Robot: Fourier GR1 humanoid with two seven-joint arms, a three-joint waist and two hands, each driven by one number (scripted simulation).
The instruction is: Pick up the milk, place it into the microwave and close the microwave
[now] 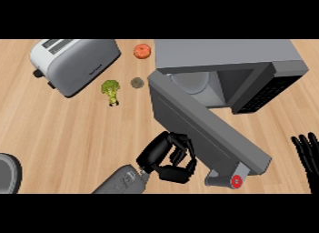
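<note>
A kitchen is showing here: a wooden counter [67, 136] is carrying a microwave [229, 68] with its door hanging open. Left of the microwave a toaster [74, 63] is sitting, with broccoli [111, 90] and a tomato [143, 51] lying between.

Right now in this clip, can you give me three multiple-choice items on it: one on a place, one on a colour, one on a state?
1. Where is the broccoli?
A. inside the microwave
B. on the counter, right of the toaster
C. in the right hand

2. What colour is the toaster?
A. silver-grey
B. red
C. blue

3. The microwave door is:
A. shut
B. removed
C. open

Answers: 1 B, it lies on the wood beside the toaster. 2 A, its body is silver-grey. 3 C, the door swings out from the microwave, showing the inside.
</note>
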